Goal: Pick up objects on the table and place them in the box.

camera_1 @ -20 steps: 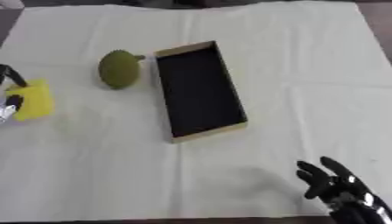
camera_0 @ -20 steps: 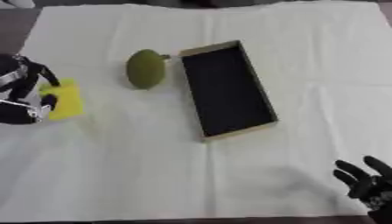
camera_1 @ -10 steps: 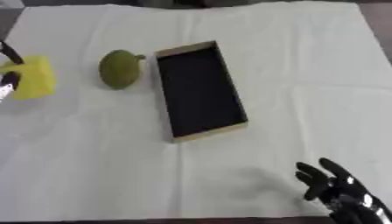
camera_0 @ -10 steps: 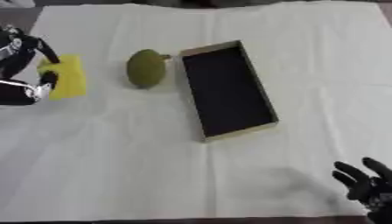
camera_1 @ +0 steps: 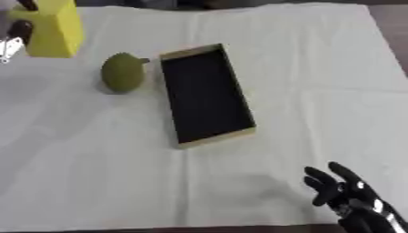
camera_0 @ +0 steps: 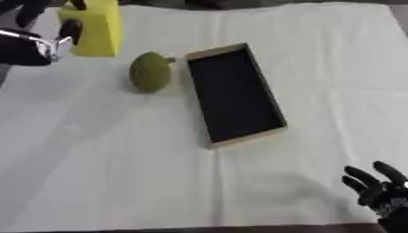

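Note:
My left hand [camera_0: 36,38] is at the upper left, its fingers curled round a yellow block [camera_0: 97,28] that it holds above the table. A green, pear-like fruit [camera_0: 150,72] lies on the white cloth just left of the box. The box [camera_0: 233,93] is a shallow tan tray with a black inside and nothing in it, lying lengthwise mid-table. My right hand [camera_1: 350,198] hovers open at the lower right corner, fingers up, far from everything.
A white cloth [camera_0: 119,159] covers most of the table. Its front edge runs along the bottom of the view, and its right edge shows at the upper right.
My left hand has lifted the yellow block up and toward the far side of the table. The fruit, the box and my right hand stay put.

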